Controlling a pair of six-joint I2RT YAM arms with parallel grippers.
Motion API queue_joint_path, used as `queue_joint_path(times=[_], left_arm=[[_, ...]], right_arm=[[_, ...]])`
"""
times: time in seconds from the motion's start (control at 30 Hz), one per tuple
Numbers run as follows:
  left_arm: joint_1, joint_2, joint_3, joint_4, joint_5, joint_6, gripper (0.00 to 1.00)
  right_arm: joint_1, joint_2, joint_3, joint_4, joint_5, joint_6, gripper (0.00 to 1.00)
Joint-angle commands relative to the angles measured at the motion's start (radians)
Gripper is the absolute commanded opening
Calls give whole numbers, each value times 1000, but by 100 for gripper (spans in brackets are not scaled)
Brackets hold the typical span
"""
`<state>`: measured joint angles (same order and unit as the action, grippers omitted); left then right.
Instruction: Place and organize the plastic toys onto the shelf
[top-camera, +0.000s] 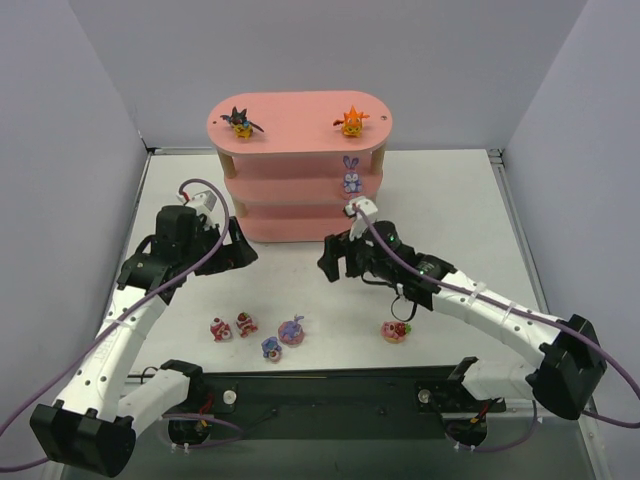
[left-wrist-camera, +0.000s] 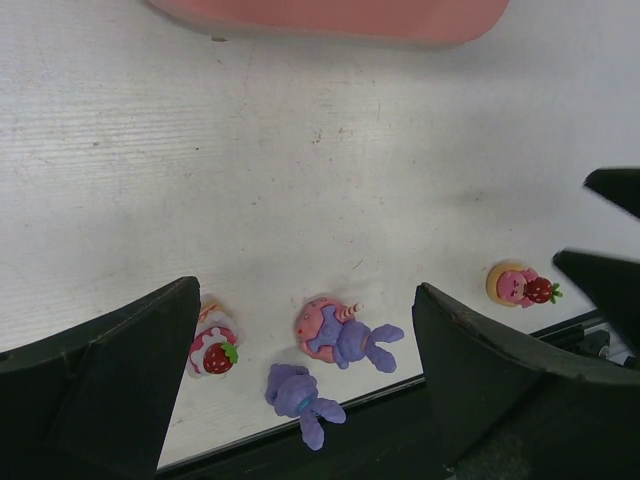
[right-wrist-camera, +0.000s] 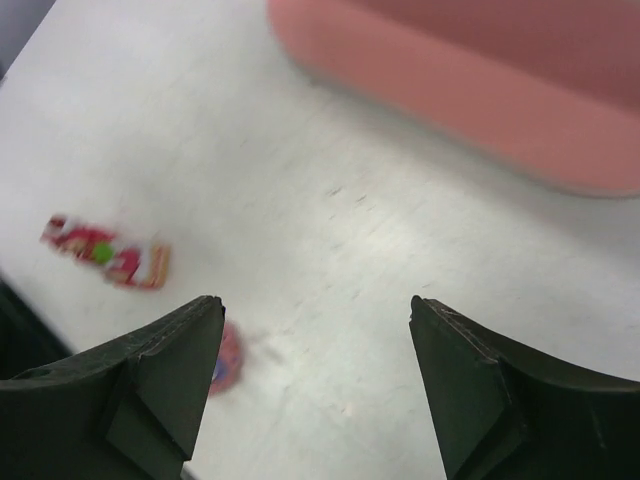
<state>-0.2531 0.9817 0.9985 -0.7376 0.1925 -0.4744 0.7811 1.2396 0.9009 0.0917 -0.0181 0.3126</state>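
The pink shelf stands at the back. Its top board carries a black bat-like toy and an orange toy; a purple bunny stands on the tier below. On the table lie two red-and-white toys, two purple bunnies and another red-and-white toy. My left gripper hangs open and empty above the bunnies. My right gripper is open and empty in front of the shelf base.
The black base rail runs along the near table edge, close in front of the lying toys. Grey walls close in both sides. In the left wrist view the right gripper's fingers show at the right edge, near the red-and-white toy.
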Motion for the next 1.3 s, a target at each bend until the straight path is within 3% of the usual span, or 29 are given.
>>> queue_joint_path(times=[0.0, 0.4, 0.63, 0.93, 1.03, 1.27], left_arm=[[6, -23, -6, 20, 8, 10, 97], [8, -34, -6, -19, 19, 10, 97], [8, -26, -4, -39, 18, 10, 97], [8, -3, 61, -69, -4, 28, 97], [8, -2, 68, -80, -11, 37, 97], [8, -3, 52, -79, -19, 39, 97]], right_arm=[[130, -12, -60, 31, -233, -69, 77], [311, 147, -197, 216, -295, -15, 73], [343, 248, -215, 351, -243, 5, 72], [346, 374, -249, 532, -66, 29, 66], [351, 393, -246, 542, -60, 23, 61], [357, 391, -246, 539, -22, 8, 30]])
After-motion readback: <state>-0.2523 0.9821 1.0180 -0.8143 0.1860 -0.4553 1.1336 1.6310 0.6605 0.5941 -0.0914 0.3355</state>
